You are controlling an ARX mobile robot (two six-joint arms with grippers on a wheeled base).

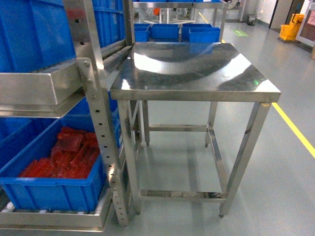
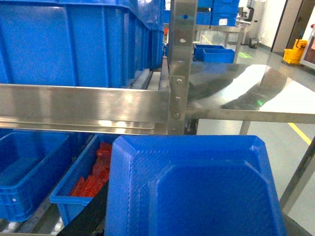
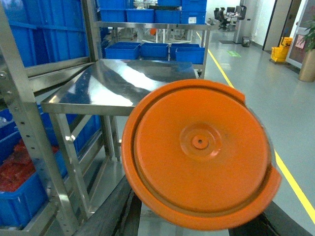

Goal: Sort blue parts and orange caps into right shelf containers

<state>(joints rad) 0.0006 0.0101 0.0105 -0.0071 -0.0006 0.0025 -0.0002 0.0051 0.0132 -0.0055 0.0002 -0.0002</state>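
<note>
Left arm had 1 blue part, a tray-like moulded piece, filling its wrist cam just below the shelf rail; right arm carried 1 round orange cap close to its cam, w/ the steel table behind. Couldn't tell how either pincer was set, jaws hidden behind the parts. Head cam showed neither arm, just 1 lower-shelf crate w/ red pieces, so imo keep both parts level and clear the shelf post before lowering into the containers.

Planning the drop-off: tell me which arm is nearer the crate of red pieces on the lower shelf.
Left. Its wrist view has the crate close below, left of the blue part. The right wrist view, behind the orange cap, sees it farther off, past the shelf post.
</note>
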